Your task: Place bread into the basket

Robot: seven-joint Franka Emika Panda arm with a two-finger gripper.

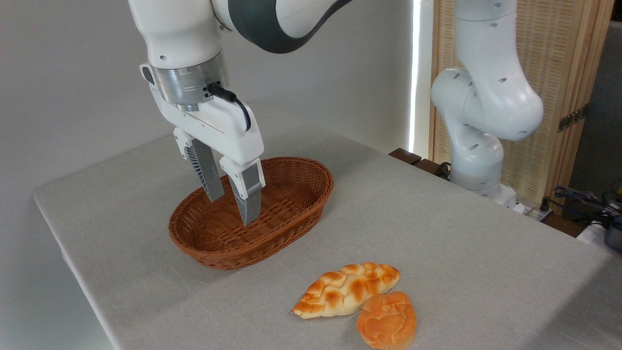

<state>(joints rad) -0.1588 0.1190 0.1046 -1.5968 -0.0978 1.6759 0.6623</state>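
Bread point(346, 290) named first, though order runs by size. Table point(461, 253): grey cloth, carries everything. Arm overhead at left. Basket point(291, 214): oval wicker, nothing inside, left of centre. Gripper point(232, 210): fingers apart, tips hanging in front of basket interior, holding nothing. Bread: braided loaf flat on cloth near front edge, well apart from basket. Orange bun point(387, 321) touching loaf's right end.

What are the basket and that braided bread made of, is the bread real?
The basket looks like woven rattan or wicker, reddish-brown with a slight sheen; the weave and braided rim show clearly. The bread has a bumpy, glossy, unevenly coloured crust, which suggests a plastic or foam replica, though the picture alone cannot rule out a real glazed loaf.
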